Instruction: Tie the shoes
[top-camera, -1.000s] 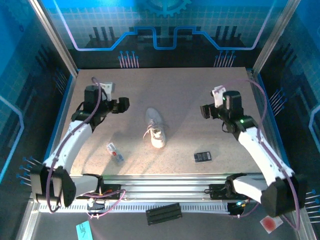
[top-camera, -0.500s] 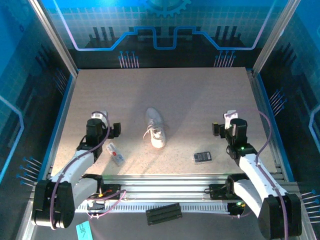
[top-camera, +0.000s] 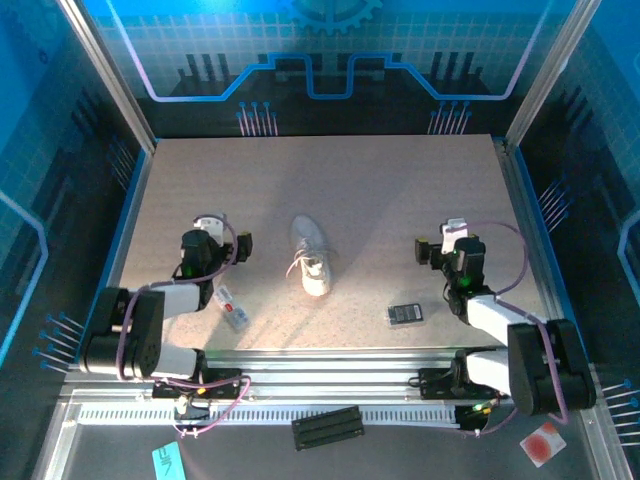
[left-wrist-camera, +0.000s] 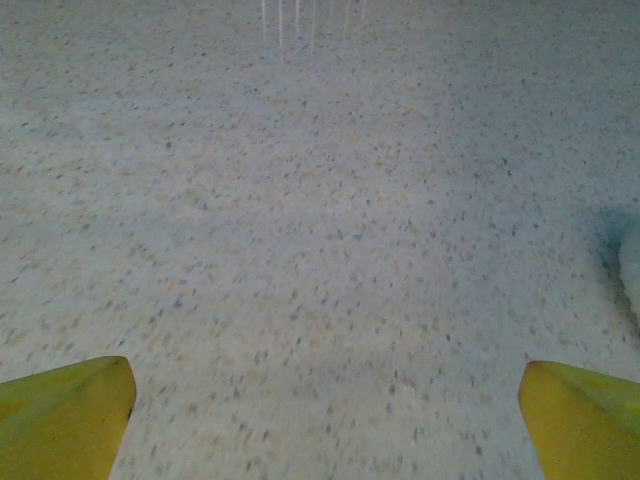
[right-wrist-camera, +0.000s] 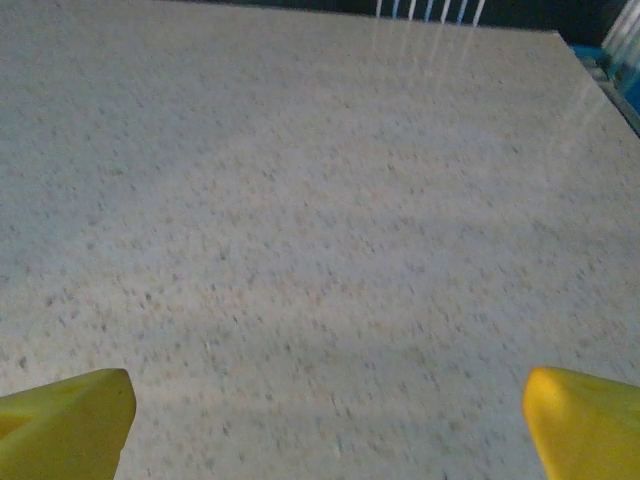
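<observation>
While sneaker (top-camera: 312, 257) unmoved, left claw (top-camera: 242, 243), right claw (top-camera: 422, 250) pulled back, open.

Left pincer (top-camera: 241, 244), right pincer (top-camera: 422, 249) (both agape)

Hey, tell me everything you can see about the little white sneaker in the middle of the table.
The sneaker is small and white to light grey. Its thin white laces look loose and untied, straggling off one side. It lies alone near the table's middle, lengthwise front to back, resting on the speckled tabletop. Nothing else touches it.
</observation>
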